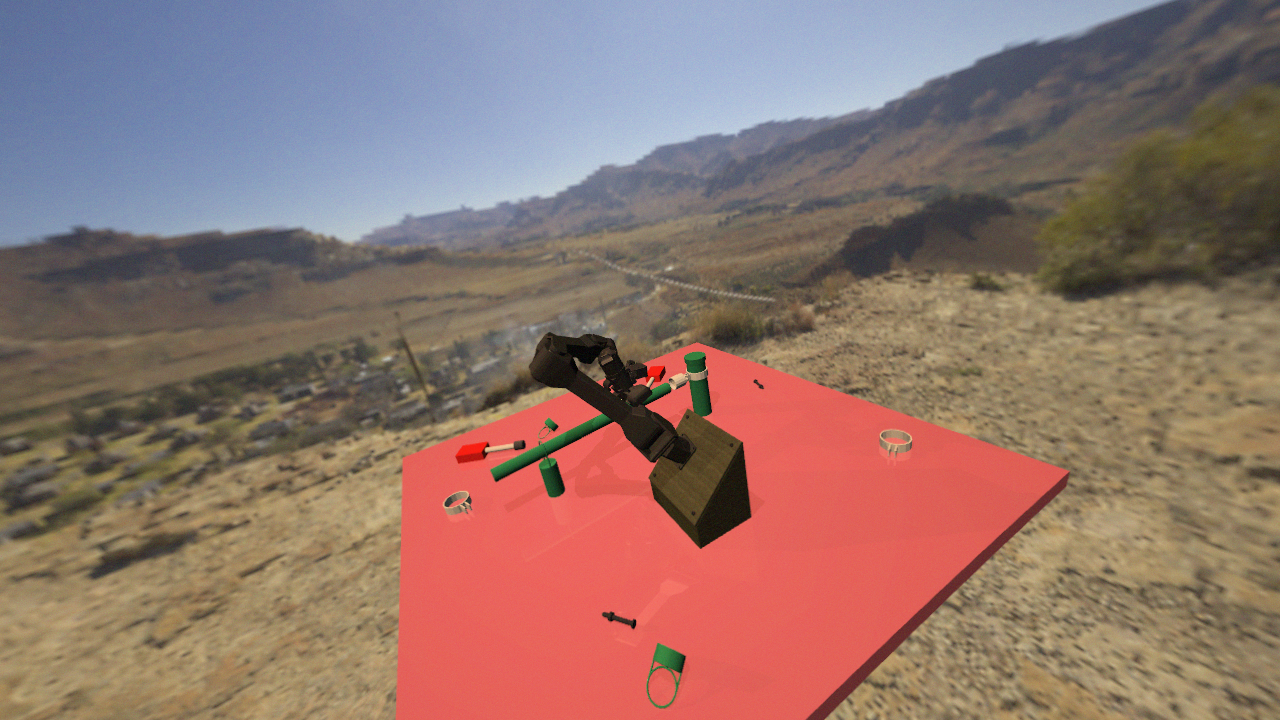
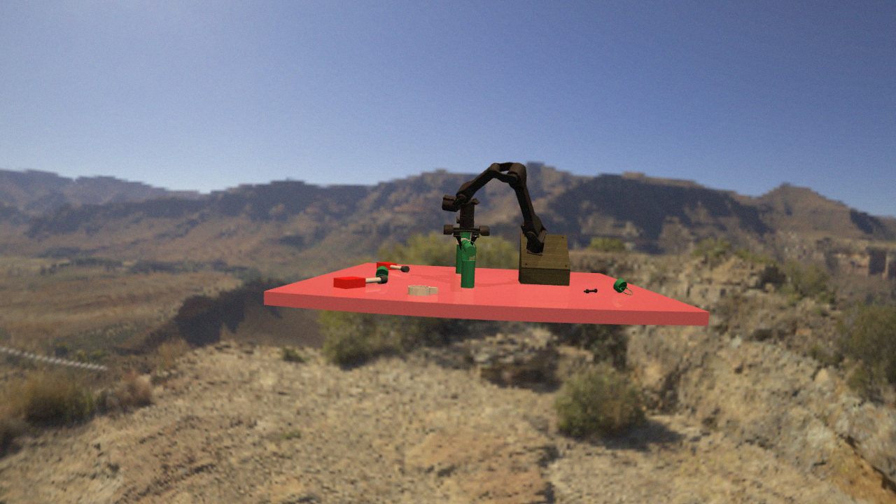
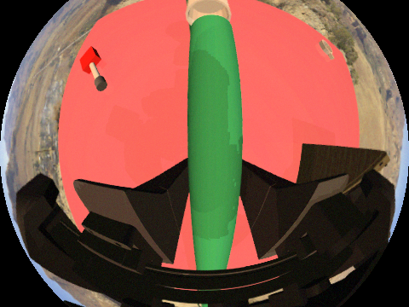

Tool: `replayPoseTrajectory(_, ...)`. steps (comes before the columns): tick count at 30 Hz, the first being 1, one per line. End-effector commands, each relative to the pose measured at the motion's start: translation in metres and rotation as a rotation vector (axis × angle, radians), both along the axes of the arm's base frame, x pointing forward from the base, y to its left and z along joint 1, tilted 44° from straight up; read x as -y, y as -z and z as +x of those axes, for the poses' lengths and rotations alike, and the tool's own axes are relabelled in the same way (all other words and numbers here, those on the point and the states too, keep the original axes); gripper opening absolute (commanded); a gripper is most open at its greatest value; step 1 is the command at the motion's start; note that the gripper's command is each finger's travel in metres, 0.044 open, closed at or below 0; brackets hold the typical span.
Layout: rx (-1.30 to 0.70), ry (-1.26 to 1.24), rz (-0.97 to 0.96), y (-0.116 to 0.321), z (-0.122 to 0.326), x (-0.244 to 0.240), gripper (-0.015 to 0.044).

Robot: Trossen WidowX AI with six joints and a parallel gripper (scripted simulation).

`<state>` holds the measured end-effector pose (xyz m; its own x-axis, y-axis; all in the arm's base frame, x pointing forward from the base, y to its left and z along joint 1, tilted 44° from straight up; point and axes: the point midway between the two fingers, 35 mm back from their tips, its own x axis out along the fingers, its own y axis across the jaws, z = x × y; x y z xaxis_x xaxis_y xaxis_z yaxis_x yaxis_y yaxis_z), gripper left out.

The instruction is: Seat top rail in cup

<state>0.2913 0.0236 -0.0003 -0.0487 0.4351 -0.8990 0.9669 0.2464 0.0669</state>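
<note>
My gripper (image 1: 631,395) (image 2: 465,238) (image 3: 213,163) is shut on the green rail (image 1: 572,434) (image 3: 213,107), holding it raised. The rail's far end is at the mouth of the pale rail-end cup (image 1: 677,381) (image 3: 191,14); the cup's hollow shows beyond it in the wrist view, and I cannot tell whether the end has entered. The brace band (image 1: 698,376) sits high on the big post (image 1: 700,400), just below its green cap (image 1: 695,357). Near its other end, the rail passes through the thin loop above the short post (image 1: 552,478) (image 2: 467,274). The fingertips are mostly hidden in the top and exterior views.
The wooden arm base (image 1: 698,479) (image 2: 543,260) stands beside the rail. Red-headed mallets (image 1: 471,453) (image 1: 656,371) lie beyond the rail. Loose bands (image 1: 895,432) (image 2: 422,290), bolts (image 1: 619,618) (image 1: 758,384) and green loop caps (image 1: 669,658) (image 1: 550,424) lie around the table.
</note>
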Motion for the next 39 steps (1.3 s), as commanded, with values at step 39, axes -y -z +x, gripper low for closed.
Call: replayPoseTrajectory(39,0.001,-0.002,0.001,0.014,0.007,0.019,0.0)
